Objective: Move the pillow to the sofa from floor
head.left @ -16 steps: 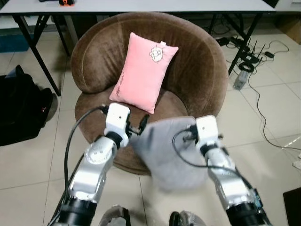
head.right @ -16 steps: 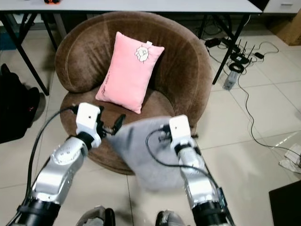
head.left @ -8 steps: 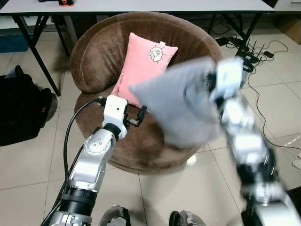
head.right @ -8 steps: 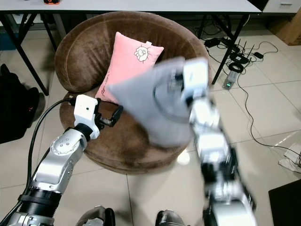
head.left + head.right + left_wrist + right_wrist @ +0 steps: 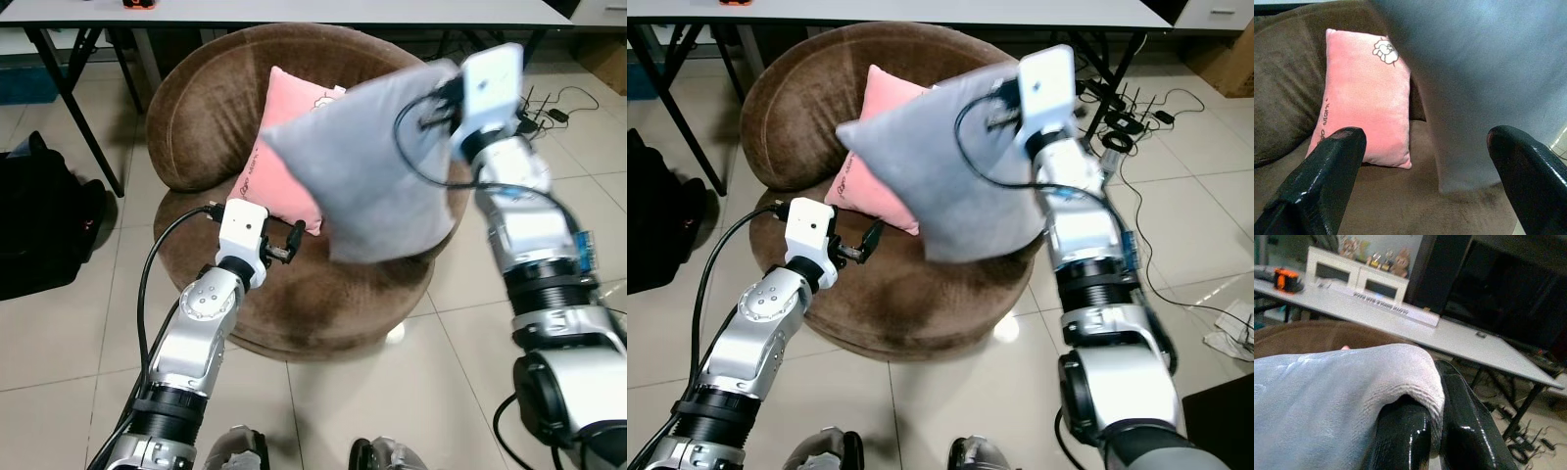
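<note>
One second has carried the grey pillow (image 5: pixel 377 166) a long way: it hung low in front of the robot, close to the floor and just before the brown sofa (image 5: pixel 196 108), and now it is lifted high over the seat, swung up by the right arm. The left gripper (image 5: pixel 284 243) has let go along the way; its fingers (image 5: pixel 1327 171) stand well apart with nothing between them, low at the front of the seat, and the pillow hangs just ahead of them without touching. That leaves the whole load on the right gripper (image 5: pixel 1435 431), whose fingers are clamped together on one top corner of the pillow, a fold of grey fabric squeezed between them (a thin grip for so large a thing). From that corner the pillow droops down and toward the robot's left, partly covering the pink pillow (image 5: pixel 279 166) that leans upright against the sofa's backrest; its lowest corner looks to be at or just above the seat cushion, beside the pink one. For the task this reads as the carry nearly done: the pillow is off the floor and above the sofa, and what seems to remain is lowering it and releasing. Behind the sofa runs a long white worktop (image 5: pixel 1400 320).
</note>
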### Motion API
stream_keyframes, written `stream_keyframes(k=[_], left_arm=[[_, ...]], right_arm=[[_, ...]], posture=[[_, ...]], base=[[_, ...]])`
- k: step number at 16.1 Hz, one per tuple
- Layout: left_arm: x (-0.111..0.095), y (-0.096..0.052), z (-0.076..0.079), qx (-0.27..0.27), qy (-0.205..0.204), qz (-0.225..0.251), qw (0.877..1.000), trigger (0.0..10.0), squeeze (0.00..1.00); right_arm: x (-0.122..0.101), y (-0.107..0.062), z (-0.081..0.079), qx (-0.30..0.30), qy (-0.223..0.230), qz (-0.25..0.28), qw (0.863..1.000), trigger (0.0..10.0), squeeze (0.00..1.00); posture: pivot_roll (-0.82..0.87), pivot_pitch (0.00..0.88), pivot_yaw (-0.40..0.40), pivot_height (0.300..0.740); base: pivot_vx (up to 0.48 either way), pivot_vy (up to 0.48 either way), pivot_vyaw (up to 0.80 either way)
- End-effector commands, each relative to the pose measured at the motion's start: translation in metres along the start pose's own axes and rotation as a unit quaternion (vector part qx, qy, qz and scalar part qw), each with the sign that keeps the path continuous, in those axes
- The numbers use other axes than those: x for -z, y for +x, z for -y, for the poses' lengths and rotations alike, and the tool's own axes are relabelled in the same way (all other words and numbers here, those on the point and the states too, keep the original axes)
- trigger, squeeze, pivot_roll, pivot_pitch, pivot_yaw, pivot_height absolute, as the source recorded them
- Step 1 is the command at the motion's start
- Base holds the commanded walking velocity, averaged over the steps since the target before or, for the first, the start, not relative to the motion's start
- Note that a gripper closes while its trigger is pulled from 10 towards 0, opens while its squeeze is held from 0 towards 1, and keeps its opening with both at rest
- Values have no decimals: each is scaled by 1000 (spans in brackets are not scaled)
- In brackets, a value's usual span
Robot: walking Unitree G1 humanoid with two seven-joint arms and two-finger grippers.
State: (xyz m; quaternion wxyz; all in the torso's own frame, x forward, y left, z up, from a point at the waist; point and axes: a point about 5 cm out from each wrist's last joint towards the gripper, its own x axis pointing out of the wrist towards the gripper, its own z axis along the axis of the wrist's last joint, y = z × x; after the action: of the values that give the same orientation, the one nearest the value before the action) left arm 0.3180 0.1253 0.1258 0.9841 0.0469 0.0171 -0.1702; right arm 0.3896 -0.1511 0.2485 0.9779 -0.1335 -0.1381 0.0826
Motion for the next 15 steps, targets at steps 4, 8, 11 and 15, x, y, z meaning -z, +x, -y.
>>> stream_keyframes(k=[4,8,11,15], left_arm=[[-4,2,-3,-11,4,8,1000,10000,0],[-4,3,-2,-14,2,8,1000,10000,0],[-4,3,-2,-14,1,7,1000,10000,0],[-4,4,-1,-12,3,7,1000,10000,0]], right_arm=[[-10,6,6,3,-4,25,1000,0,0],[-7,6,8,5,-7,19,1000,0,0],[-5,7,9,5,-10,17,1000,0,0],[-4,8,10,5,-11,15,1000,0,0]], posture=[[85,125,-79,740],[82,122,-78,740],[82,116,-79,740],[82,111,-80,740]], base=[[0,0,0],[278,0,0],[298,0,0],[342,0,0]])
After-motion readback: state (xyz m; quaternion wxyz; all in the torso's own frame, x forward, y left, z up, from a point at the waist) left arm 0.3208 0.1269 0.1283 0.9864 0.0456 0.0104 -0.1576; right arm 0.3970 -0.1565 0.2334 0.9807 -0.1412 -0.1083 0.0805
